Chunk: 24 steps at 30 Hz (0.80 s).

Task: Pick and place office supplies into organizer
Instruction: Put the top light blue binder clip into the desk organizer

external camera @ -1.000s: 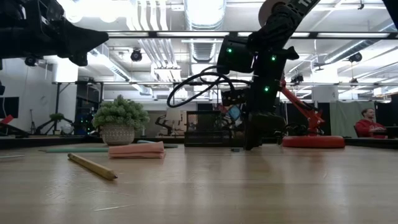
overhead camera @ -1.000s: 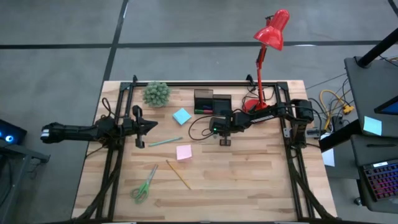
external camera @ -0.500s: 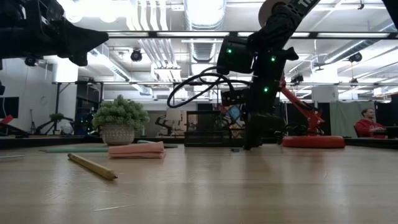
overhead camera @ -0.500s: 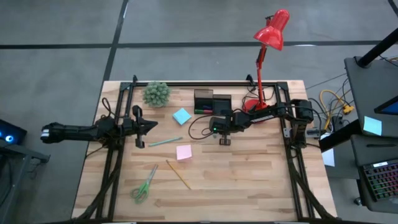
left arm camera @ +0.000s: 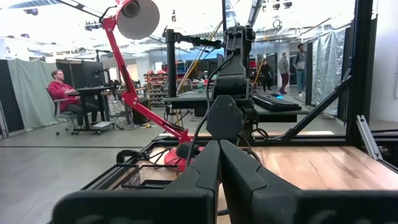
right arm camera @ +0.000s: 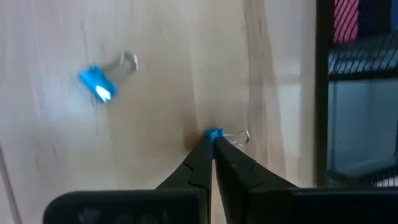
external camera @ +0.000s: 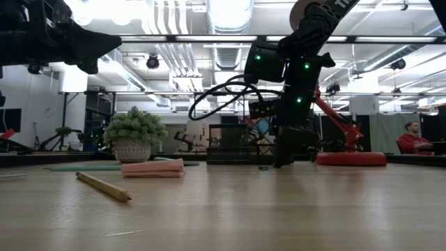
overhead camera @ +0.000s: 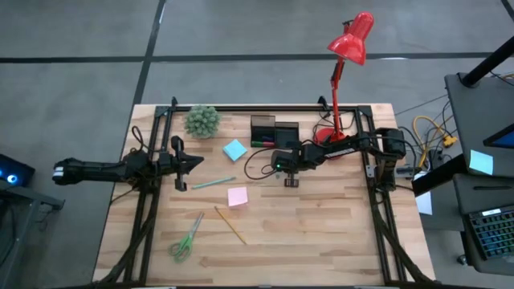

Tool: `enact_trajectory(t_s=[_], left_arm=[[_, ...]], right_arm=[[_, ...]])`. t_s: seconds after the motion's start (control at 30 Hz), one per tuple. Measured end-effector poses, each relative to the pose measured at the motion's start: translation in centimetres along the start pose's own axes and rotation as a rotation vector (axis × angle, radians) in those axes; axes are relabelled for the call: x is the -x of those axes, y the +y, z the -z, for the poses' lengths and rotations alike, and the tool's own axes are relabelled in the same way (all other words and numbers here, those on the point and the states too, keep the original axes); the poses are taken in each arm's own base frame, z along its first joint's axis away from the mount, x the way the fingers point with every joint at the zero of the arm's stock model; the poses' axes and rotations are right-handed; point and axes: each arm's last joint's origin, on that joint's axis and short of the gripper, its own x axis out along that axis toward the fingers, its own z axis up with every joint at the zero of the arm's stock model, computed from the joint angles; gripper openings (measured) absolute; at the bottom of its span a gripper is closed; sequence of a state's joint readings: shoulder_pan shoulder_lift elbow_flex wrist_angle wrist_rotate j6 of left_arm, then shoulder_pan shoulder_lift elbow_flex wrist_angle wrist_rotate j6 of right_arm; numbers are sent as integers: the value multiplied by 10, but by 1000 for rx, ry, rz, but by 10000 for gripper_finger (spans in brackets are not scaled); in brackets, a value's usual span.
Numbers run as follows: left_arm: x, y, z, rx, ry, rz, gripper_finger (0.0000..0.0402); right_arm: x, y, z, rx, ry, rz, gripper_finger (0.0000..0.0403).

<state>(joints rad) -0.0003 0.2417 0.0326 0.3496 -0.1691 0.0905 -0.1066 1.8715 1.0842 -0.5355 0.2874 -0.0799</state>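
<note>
The small black mesh desk organizer (overhead camera: 274, 132) stands on the wooden slatted table (overhead camera: 321, 233) at about 12 o'clock from the table's middle, just beside the round base of the red desk lamp (overhead camera: 347, 48). In the right wrist view one of its compartments (right arm camera: 357, 87) holds something pink at its far end; what else lies inside cannot be told.

The right end effector (right arm camera: 212, 144) points straight down at the table just at 6 o'clock of the organizer, its two fingers drawn together on a small blue binder clip (right arm camera: 214, 133) whose wire loop sticks out to one side. A second blue binder clip (right arm camera: 99, 84) lies loose on the wood, well apart from the first.

The left end effector (overhead camera: 186, 163) hangs level at 9 o'clock, well above the table, its fingers pressed together on nothing.

Other supplies lie on the table: a light-blue sticky-note square (overhead camera: 234, 150) at 11 o'clock, a pink sticky-note square (overhead camera: 238, 196) near the middle, a teal pen (overhead camera: 213, 184) beside it, a yellow pencil (overhead camera: 230, 225) at 7 o'clock and green-handled scissors (overhead camera: 186, 238) farther out. A small green potted plant (overhead camera: 202, 121) stands at 10 o'clock.
</note>
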Motion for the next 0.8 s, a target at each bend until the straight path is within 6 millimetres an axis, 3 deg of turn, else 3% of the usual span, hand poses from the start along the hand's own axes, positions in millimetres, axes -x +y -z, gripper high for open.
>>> enact_trajectory(t_s=[0.8], left_arm=[[0,0,0,0,0,0,0]], right_arm=[[16,-5,-2,-13,-43,4,8]])
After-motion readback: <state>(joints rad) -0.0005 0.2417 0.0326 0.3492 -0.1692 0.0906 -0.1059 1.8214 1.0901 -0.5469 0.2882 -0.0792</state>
